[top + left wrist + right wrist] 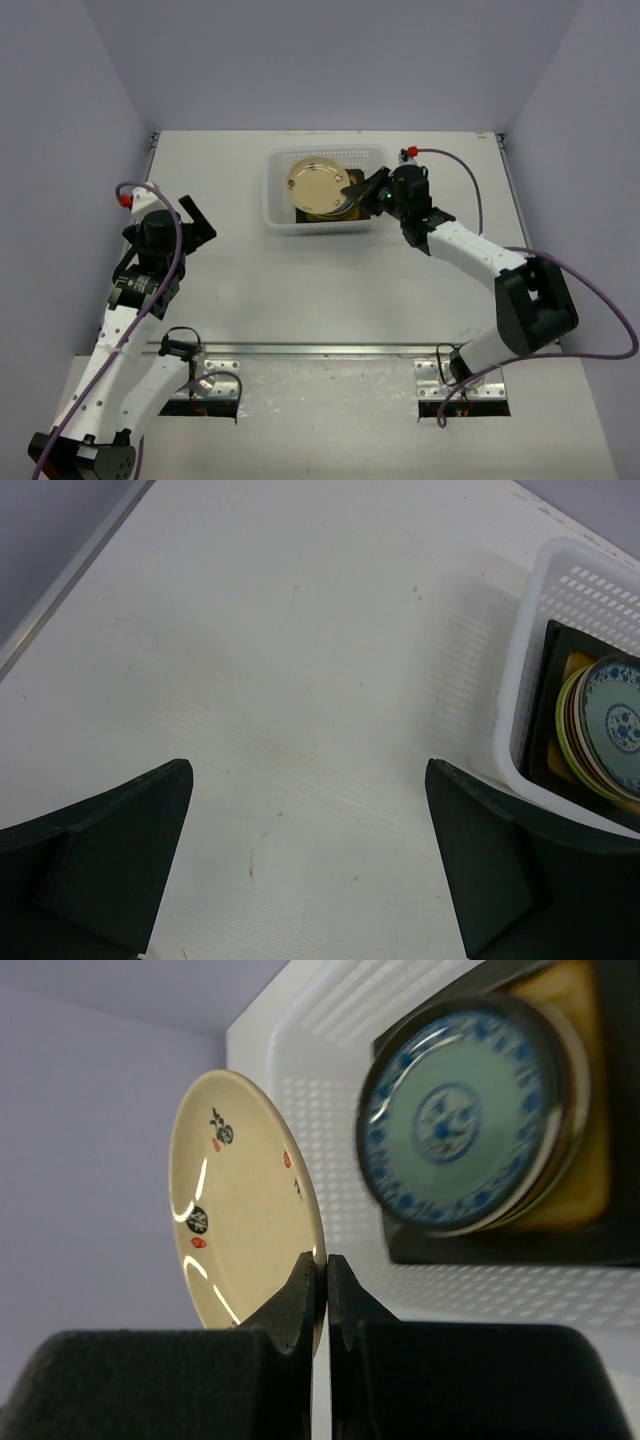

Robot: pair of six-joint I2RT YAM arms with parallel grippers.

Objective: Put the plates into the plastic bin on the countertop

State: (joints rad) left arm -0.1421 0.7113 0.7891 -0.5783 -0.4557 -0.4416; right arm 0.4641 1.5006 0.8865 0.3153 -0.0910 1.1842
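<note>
The translucent white plastic bin (325,190) stands at the back middle of the countertop (330,280). My right gripper (362,190) is shut on the rim of the cream plate (318,184) and holds it over the bin. In the right wrist view the fingers (300,1295) pinch the cream plate (240,1230) edge. Below it a blue-white patterned plate (460,1130) tops a stack on a dark square plate (590,1230) in the bin. The left wrist view shows the bin (530,680) with the stacked plates (610,730). My left gripper (195,225) is open and empty, left of the bin.
A metal rail (320,349) runs across the countertop near the arm bases. Grey walls close in the back and both sides. Cables loop beside each arm.
</note>
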